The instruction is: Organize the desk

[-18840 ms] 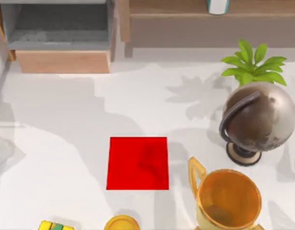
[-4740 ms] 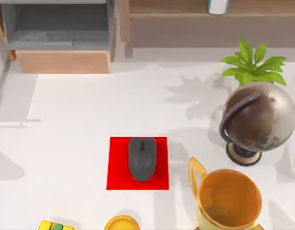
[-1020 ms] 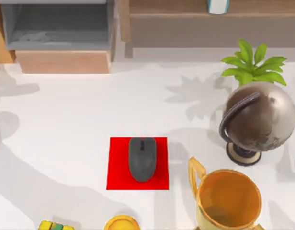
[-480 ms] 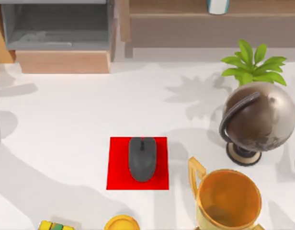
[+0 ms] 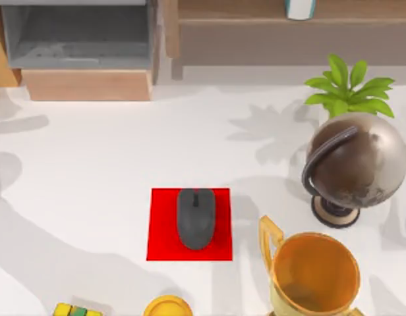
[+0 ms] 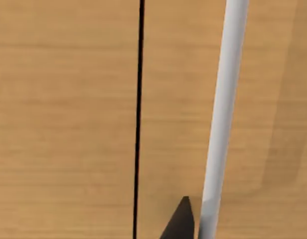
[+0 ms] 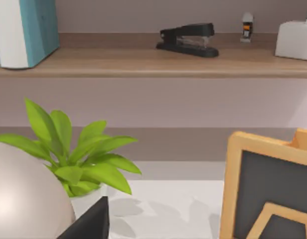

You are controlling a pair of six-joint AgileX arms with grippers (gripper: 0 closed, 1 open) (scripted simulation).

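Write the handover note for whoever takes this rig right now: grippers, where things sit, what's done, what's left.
Left gripper: close against a light wooden panel with a dark seam. Right gripper: by the globe and plant, facing the shelf with the stapler.
Desk: grey mouse sits on the red mat; trophy at its right.
Done: mouse on the mat.
Left: drawer stands open, probably to be shut; small items at the near edge remain.

Top view: straight down on the desk, taking in the globe and green plant at right. Left wrist view: pressed close against a wooden panel. Right wrist view: level, facing the shelf; shares plant and globe with the top view.
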